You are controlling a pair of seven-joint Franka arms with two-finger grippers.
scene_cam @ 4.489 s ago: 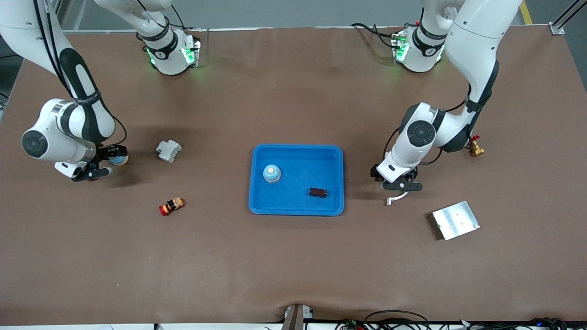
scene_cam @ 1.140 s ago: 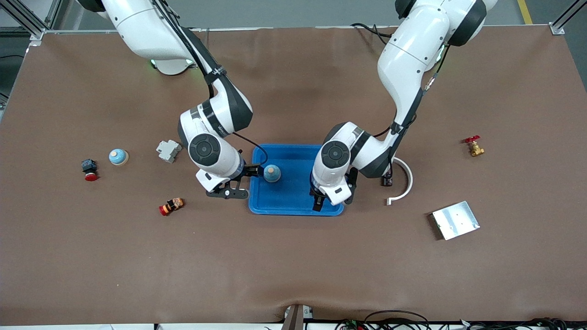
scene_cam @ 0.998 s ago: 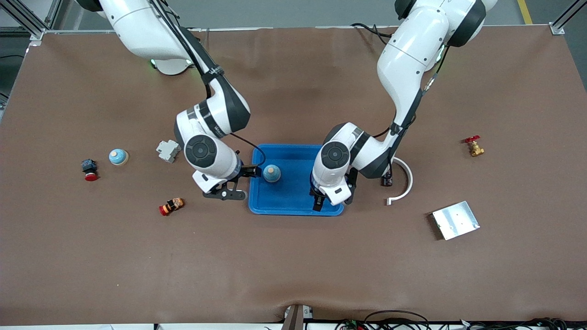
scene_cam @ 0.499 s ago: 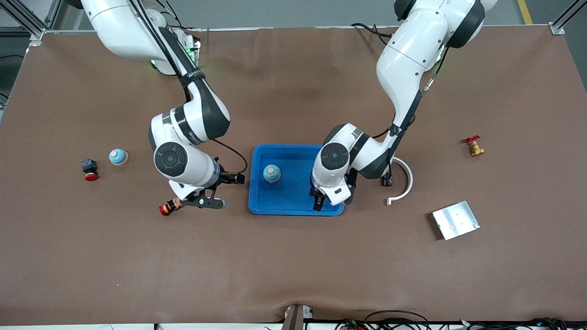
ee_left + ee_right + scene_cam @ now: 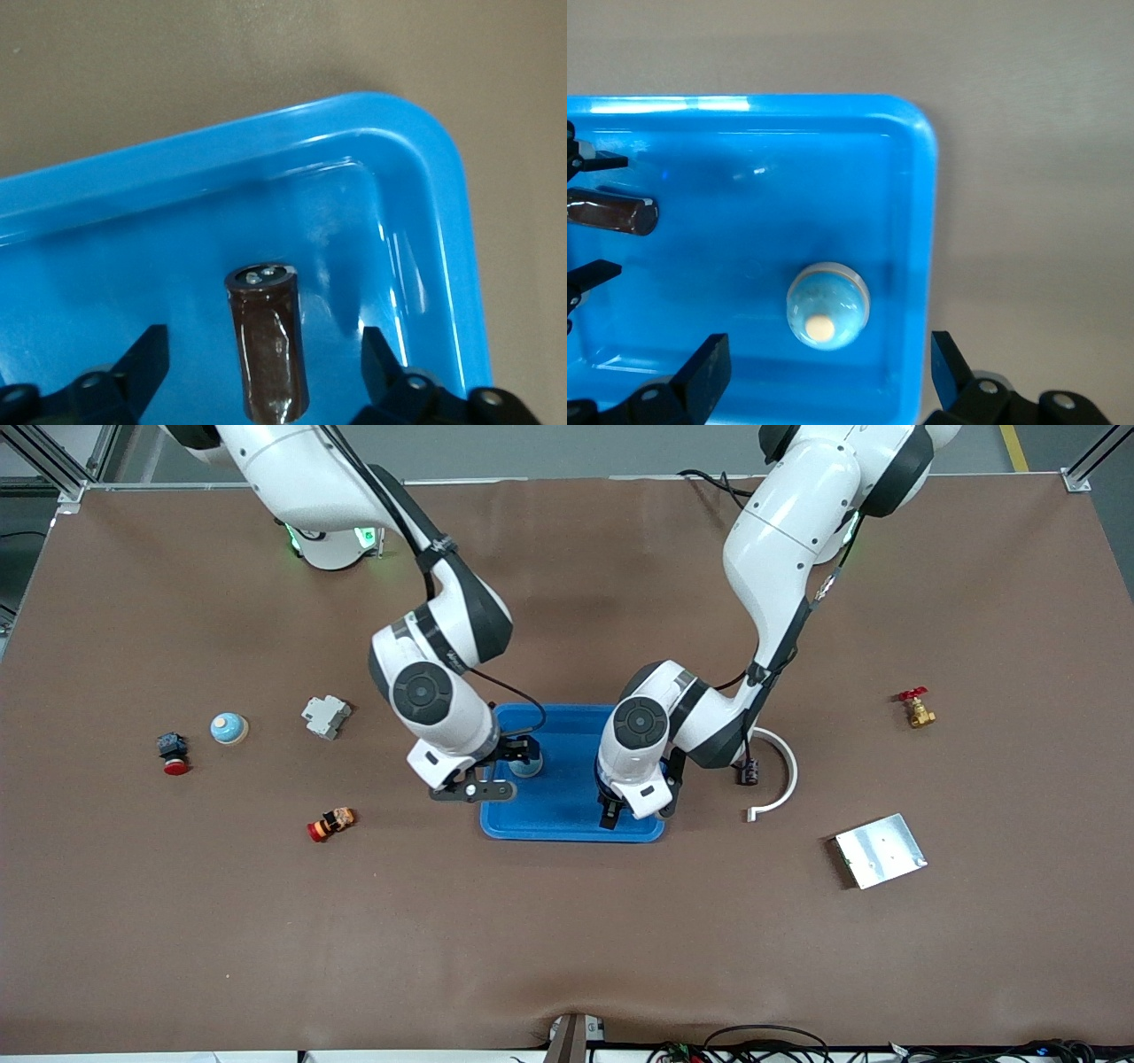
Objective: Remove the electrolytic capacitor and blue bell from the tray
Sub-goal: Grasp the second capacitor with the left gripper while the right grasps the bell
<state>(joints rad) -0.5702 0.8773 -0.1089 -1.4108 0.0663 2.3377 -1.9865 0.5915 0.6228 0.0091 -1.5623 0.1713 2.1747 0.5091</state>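
A metal plate (image 5: 880,850) is seen nearest the front camera, toward the left arm's end of the tabletop (image 5: 567,939). A small red-and-orange part (image 5: 331,823) lies toward the right arm's end.

The blue tray (image 5: 549,825) sits mid-tabletop. In it the dark capacitor (image 5: 267,343) lies on its side; the left end effector (image 5: 266,367) is held low over it, fingers (image 5: 146,354) spread apart on either side, not touching it. The blue bell (image 5: 827,306) stands in the tray's end toward the right arm; the right end effector (image 5: 824,372) is held over it with fingers (image 5: 709,367) wide apart, nothing gripped.

Beside the tray, a white curved strip (image 5: 780,775) is noted. Farther from the camera, a grey block (image 5: 325,716), a second blue bell (image 5: 229,728) and a red-capped button (image 5: 171,752) are seen toward the right arm's end, a brass valve (image 5: 917,708) toward the left arm's.
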